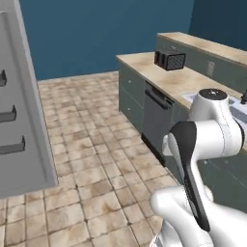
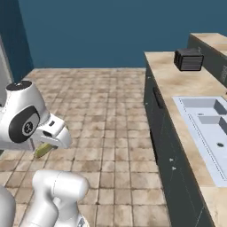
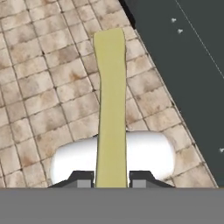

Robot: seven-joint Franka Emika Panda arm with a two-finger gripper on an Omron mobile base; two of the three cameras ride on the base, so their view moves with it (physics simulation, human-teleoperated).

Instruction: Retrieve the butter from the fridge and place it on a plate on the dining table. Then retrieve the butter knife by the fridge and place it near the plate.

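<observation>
1. My gripper [image 3: 112,181] was closed tight on the butter [image 3: 111,105], up over the floor.
2. I was carrying it.
3. Next, I had to find the plate.

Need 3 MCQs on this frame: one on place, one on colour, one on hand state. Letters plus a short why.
1. Where is the butter?
A. on a fridge shelf
B. between the fingers of the hand
C. lying on the floor tiles

2. What colour is the wall behind the counter?
A. dark blue
B. white
C. red

3. What state is the hand in?
A. open and empty
B. shut on the butter
C. open around a knife

Key:
1 B, the hand view shows the pale yellow stick rising from between the two dark tips, above the tiled floor.
2 A, both base views show a dark blue wall.
3 B, the tips sit against both sides of the stick.
</observation>
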